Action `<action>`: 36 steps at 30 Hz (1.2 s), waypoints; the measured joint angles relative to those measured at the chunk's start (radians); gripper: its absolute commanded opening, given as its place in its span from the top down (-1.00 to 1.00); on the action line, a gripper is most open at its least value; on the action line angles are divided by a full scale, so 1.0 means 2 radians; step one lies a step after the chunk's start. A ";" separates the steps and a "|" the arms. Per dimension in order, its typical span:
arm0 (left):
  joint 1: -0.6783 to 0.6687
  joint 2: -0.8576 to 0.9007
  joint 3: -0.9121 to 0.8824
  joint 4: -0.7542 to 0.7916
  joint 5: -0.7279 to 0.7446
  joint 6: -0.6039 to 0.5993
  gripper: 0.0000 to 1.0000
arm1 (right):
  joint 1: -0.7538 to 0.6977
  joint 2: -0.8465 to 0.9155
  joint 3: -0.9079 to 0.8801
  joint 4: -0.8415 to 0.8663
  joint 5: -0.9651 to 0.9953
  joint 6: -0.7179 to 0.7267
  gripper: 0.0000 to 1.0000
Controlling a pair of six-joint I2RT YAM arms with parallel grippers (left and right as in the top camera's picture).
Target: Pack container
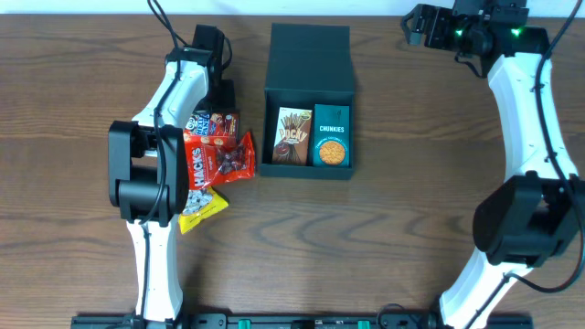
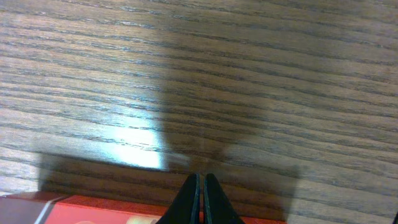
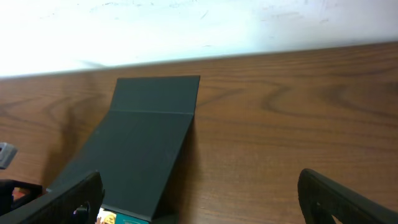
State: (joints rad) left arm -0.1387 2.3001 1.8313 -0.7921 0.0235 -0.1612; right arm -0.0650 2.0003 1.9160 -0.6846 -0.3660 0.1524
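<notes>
Teal container (image 1: pixel 306 171), open at mid-surface (image 1: pixel 411 228), holds two cartons (image 1: pixel 313 137); left hand (image 1: pixel 222 99) is closed over the red packs (image 1: pixel 219 157) and should reopen, pinch one edge and lift clear, while the right hand (image 1: pixel 430 26) waits open, well apart.

Red Hacks bag (image 1: pixel 203 163) overlapping yellow pack (image 1: pixel 207 208) on table (image 1: pixel 393 228); Chunkies carton (image 1: pixel 331 135) beside Pocky box (image 1: pixel 293 135).
</notes>
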 measured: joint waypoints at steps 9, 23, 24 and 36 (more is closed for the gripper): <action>0.000 -0.035 0.008 -0.022 0.000 -0.183 0.88 | 0.000 0.000 0.000 0.000 0.000 0.000 -0.98; 0.000 -0.097 0.023 -0.033 0.123 -0.354 -0.92 | 0.000 0.000 0.000 -0.004 0.000 0.000 -0.99; 0.000 -0.097 0.023 -0.033 0.137 -0.356 -0.87 | 0.000 0.000 0.000 -0.004 0.000 0.000 -0.99; 0.000 -0.097 0.022 -0.202 0.114 -0.542 -0.58 | 0.000 0.000 0.000 -0.016 0.000 0.000 -0.99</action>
State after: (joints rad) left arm -0.1394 2.1056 1.8755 -1.1957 0.2508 -1.2442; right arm -0.0650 2.0003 1.9160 -0.7162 -0.3660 0.1524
